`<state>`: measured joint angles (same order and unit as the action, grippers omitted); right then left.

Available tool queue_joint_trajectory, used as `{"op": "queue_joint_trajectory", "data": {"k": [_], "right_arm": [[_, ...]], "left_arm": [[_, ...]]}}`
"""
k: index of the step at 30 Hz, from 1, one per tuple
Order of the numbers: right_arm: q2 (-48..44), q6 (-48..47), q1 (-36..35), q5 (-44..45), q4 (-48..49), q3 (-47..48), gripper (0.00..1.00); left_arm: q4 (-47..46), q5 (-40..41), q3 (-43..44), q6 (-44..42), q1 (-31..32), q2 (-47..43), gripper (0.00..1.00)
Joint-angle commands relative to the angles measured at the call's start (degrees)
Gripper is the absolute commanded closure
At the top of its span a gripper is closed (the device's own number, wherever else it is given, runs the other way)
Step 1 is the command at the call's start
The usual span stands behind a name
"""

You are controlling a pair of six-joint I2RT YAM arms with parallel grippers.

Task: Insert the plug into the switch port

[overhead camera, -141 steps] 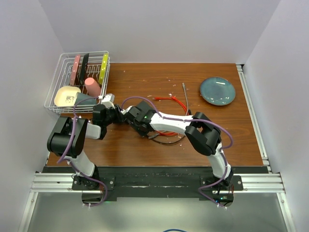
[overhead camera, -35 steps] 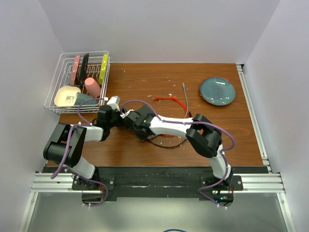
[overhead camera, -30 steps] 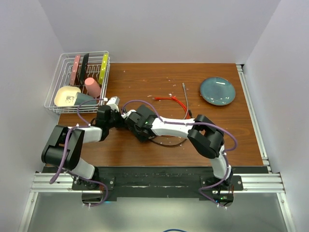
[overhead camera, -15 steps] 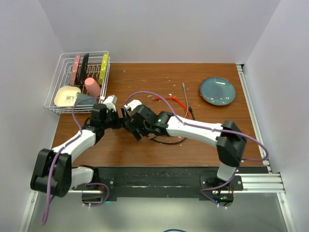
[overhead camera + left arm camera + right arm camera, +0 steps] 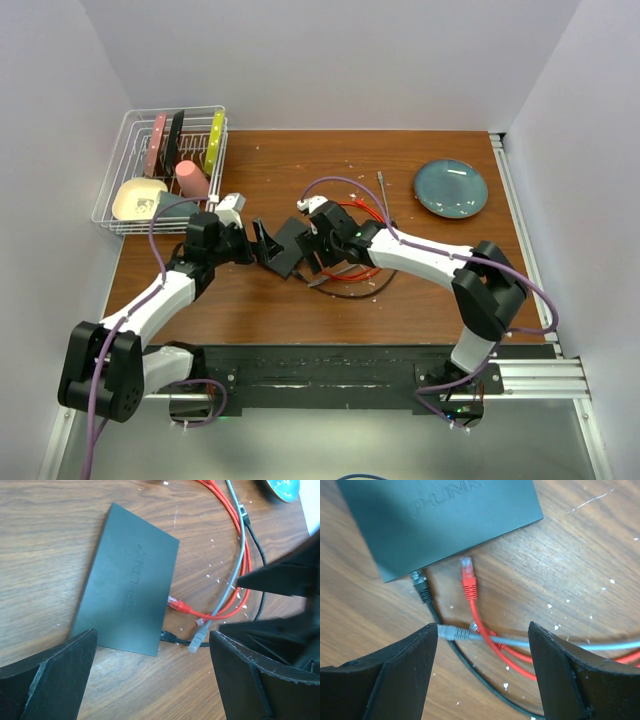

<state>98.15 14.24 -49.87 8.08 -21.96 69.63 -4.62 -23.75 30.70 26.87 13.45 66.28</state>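
Red plug (image 5: 468, 580) lies at switch (image 5: 440, 515) edge, ungripped; left end effector (image 5: 152, 635), right end effector (image 5: 482, 627) both wide, empty.

Black box (image 5: 130, 590) lies flat on wood table (image 5: 45, 525). Black plug (image 5: 168, 637) sits in its edge. Red plug (image 5: 173, 602) has its tip at the same edge, seating unclear. Grey plug (image 5: 199, 636) lies loose beside them. Left gripper (image 5: 152, 635) is spread wide and holds nothing.

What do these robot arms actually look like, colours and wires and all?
The left arm and right arm are white tubes with bulky black joints, a purple cable looping along each. The left gripper and right gripper each end in two flat black wedge-shaped fingers.
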Motion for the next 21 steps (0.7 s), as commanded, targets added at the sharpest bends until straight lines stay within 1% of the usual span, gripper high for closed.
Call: {"op": "queue_joint_trajectory", "data": {"k": [1, 2, 6, 13, 17, 19, 20, 21], "right_arm": [[2.4, -1.3, 0.5, -4.4, 6.8, -1.6, 0.31], [3.0, -1.3, 1.0, -4.9, 7.4, -2.0, 0.32], [5.4, -1.8, 1.6, -7.8, 9.1, -2.0, 0.34], [7.3, -2.1, 1.7, -7.0, 9.6, -2.7, 0.37], [8.6, -2.3, 1.9, -6.9, 10.5, -2.7, 0.47], [9.3, -2.4, 1.9, -6.8, 10.5, -2.2, 0.55], [9.7, -2.5, 1.9, -7.0, 10.6, -2.2, 0.6], [9.8, -2.5, 1.9, -7.1, 10.8, -2.2, 0.68]], "left_arm": [[-1.5, -1.8, 0.5, -0.2, 0.6, 0.6, 0.02], [-1.4, -2.1, 0.5, -0.2, 0.8, 0.7, 0.02], [-2.1, -1.6, -0.6, 0.0, 1.4, 0.3, 0.02], [-1.8, -1.7, -0.3, -0.2, 1.5, 1.7, 0.03], [-1.8, -1.7, -0.3, -0.1, 1.6, 1.5, 0.04], [-1.8, -1.7, -0.4, -0.2, 1.6, 1.2, 0.04], [-1.8, -1.6, -0.5, -0.2, 1.6, 1.2, 0.04], [-1.8, -1.6, -0.5, -0.2, 1.7, 1.1, 0.04]]}}
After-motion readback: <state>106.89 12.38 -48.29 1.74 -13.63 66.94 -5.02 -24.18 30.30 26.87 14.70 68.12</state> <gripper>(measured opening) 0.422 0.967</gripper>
